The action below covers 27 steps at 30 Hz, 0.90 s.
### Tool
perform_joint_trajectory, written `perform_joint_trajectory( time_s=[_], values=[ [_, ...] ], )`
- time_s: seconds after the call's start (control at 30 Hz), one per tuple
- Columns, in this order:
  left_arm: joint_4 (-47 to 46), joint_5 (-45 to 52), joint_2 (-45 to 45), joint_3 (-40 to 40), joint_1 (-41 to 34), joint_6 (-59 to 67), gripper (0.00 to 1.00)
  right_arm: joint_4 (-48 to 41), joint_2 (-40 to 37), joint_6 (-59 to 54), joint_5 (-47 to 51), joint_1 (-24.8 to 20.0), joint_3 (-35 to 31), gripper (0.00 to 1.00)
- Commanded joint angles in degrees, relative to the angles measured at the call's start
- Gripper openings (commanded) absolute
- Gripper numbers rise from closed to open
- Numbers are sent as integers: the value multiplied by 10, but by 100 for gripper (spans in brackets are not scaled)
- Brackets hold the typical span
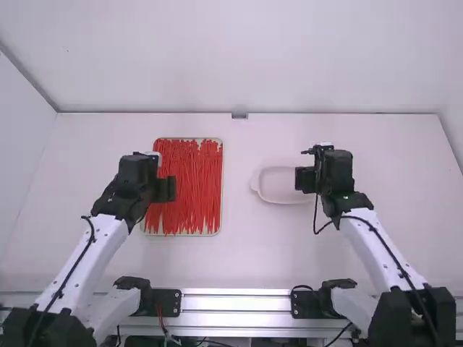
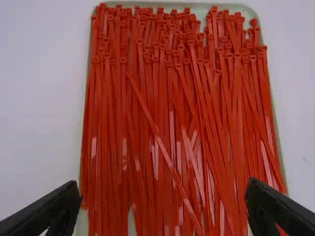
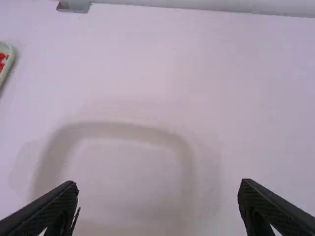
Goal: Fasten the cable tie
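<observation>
Red ties loose on tray, none gripped.
The left claw hangs with fingers spread wide and empty; the heap of ties lies well below it, with nothing between its fingertips. The right claw, also wide apart and holding nothing, hovers above a white dish on the table. The tray sits well off to its left.

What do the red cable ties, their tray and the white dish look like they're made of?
Cable ties: likely nylon plastic, glossy; pale glints along thin flexible strips. Tray: probably plastic, pale green, smooth rounded corners. Dish: plastic or ceramic, unclear; matte white, soft moulded rim.
</observation>
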Motion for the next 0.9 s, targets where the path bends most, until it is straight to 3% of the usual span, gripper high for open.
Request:
perform_joint_trajectory(
  time_s=[0.0,0.4,0.87],
  values=[
    [-8,-2,21,27,-7,-13,91,-4,26,-1,0,5,32,90],
    [-88,-4,81,104,-11,-54,99,-25,88,24,0,11,70,98],
    [-104,-3,83,114,-12,-90,99,-32,89,29,0,11,71,98]
  ],
)
